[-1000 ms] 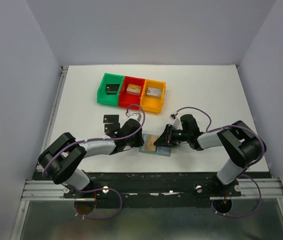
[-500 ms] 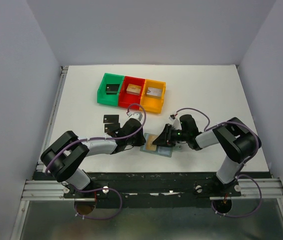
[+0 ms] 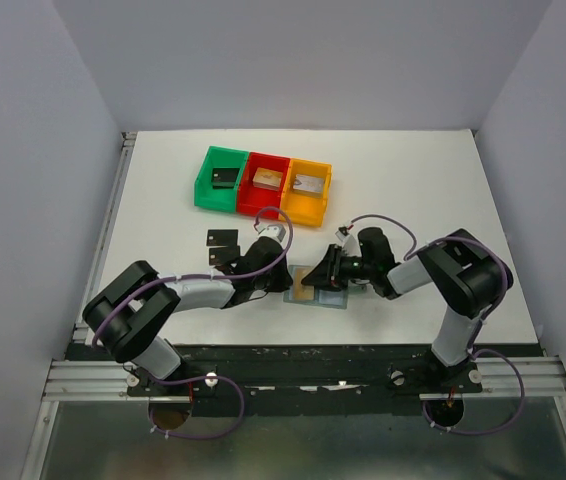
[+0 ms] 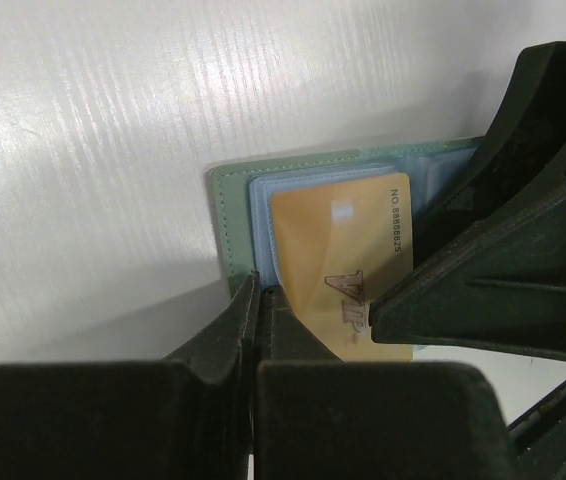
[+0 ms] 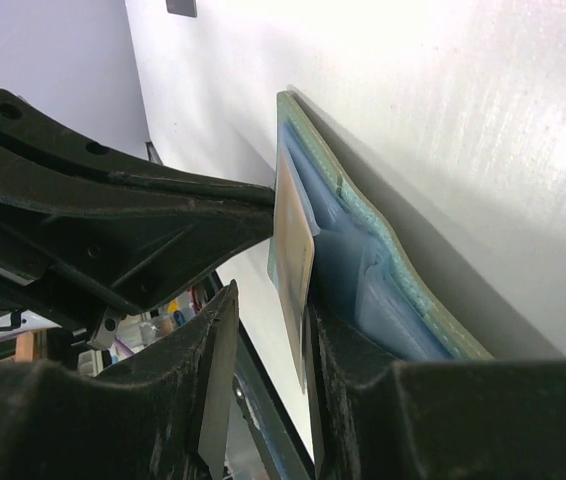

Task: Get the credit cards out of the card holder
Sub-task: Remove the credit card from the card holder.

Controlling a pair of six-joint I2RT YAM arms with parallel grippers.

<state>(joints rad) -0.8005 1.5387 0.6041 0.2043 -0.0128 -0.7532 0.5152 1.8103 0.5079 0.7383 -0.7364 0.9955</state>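
Down by the near edge of the bench (image 3: 413, 180), about midway along it, the card holder (image 3: 321, 292) lies opened flat, grey-green cover underneath and pale blue pockets facing up. One gold card (image 4: 348, 260) sits in a pocket with much of its face showing and a row of printed digits along one edge. The left gripper (image 4: 256, 300) has its fingers pressed tight together with nothing seen between them, and their tips rest at the holder's green border beside the gold card. From the opposite side the right gripper (image 5: 271, 305) reaches in with its fingers parted, and the free edge of the gold card stands between them; a gap shows between the card and one finger, while contact with the other finger cannot be made out. Two black cards (image 3: 221, 247) lie loose on the bench to the left of the holder, one just behind the other. Toward the far edge stand a green bin (image 3: 203, 185), a red bin (image 3: 248, 195) and an orange bin (image 3: 308, 208), touching in a row
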